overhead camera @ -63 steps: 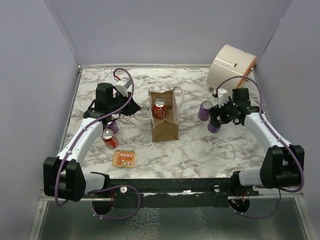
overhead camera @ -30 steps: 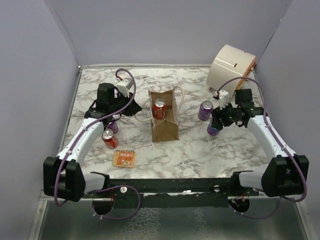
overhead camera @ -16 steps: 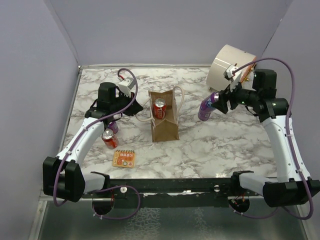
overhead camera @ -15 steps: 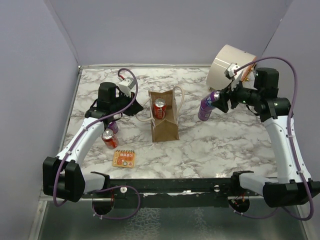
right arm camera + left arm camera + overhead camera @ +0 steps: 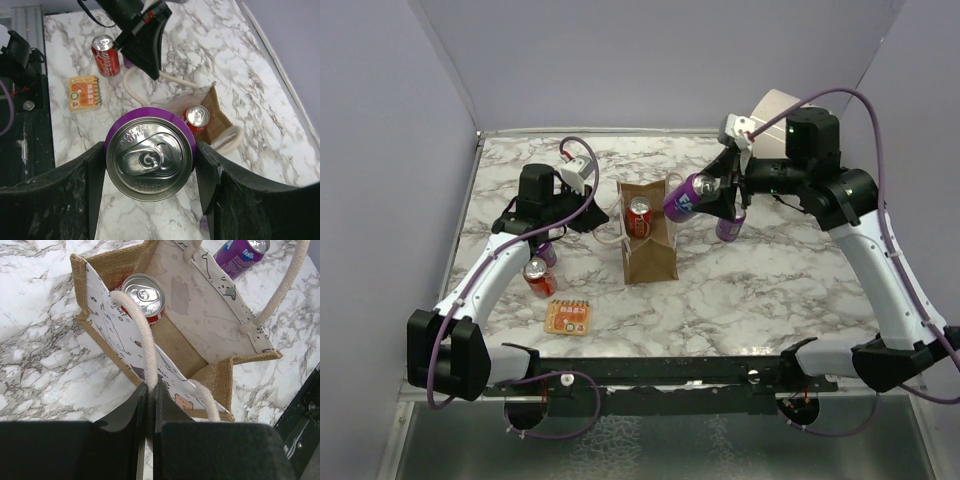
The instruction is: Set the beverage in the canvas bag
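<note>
The left end effector [image 5: 149,392] pinches one cream handle [image 5: 141,337] of the canvas bag [image 5: 650,258], apparently to steady its mouth, while the right end effector [image 5: 717,192] grips the purple beverage can [image 5: 682,198], tilted in the air just beside the rim for dropping in next to the red can [image 5: 143,292].

The purple can [image 5: 683,198] hung tilted in the air just beside the canvas bag [image 5: 650,255], which stood upright and open, a red can [image 5: 639,217] inside it.
</note>
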